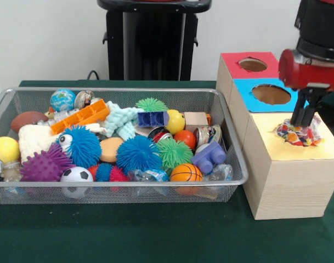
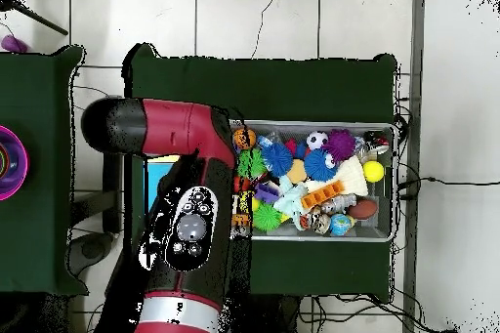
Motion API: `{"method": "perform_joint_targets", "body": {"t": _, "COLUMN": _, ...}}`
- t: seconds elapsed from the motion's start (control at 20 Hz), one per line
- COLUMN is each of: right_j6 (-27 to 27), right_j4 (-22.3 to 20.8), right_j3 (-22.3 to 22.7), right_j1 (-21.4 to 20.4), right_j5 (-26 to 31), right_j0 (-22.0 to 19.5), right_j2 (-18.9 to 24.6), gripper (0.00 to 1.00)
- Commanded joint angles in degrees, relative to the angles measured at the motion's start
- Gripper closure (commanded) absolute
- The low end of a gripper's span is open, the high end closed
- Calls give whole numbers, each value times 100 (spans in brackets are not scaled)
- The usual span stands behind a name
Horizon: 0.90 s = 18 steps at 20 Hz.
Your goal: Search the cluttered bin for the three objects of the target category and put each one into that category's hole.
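Pincer [image 1: 304, 124] clenched on crinkly clear bag of multicolored candies [image 1: 298, 134], over yellow hole [image 1: 292, 138].

a red and black arm [image 2: 181, 212] is seen. in the overhead view its links are rounded, glossy red tubes capped with black at the joints, and one black joint face [image 2: 190, 229] is marked with a cluster of small silver-grey round fittings. a narrow pale band is shown near the lower red segment. in the front view a red cylindrical wrist section [image 1: 309, 68] is topped by a black housing, and a flat black bracket is hung beneath it. a black pedestal column [image 1: 153, 41] with a wide black top plate is seen at the far side.
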Motion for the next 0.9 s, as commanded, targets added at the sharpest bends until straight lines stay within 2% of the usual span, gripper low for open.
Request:
{"method": "perform_joint_targets", "body": {"t": 0.05, "right_j6": 1170, "right_j4": 18, "right_j3": 831, "right_j1": 467, "right_j5": -664, "right_j0": -298, "right_j2": 542, "gripper": 100}}
{"method": "perform_joint_targets", "body": {"t": 0.35, "right_j6": 1201, "right_j4": 95, "right_j3": 698, "right_j1": 609, "right_j5": -710, "right_j0": -277, "right_j2": 527, "gripper": 100}}
{"method": "perform_joint_targets", "body": {"t": 0.9, "right_j6": 1824, "right_j4": 404, "right_j3": 1212, "right_j1": 80, "right_j5": -24, "right_j0": 185, "right_j2": 215, "gripper": 100}}
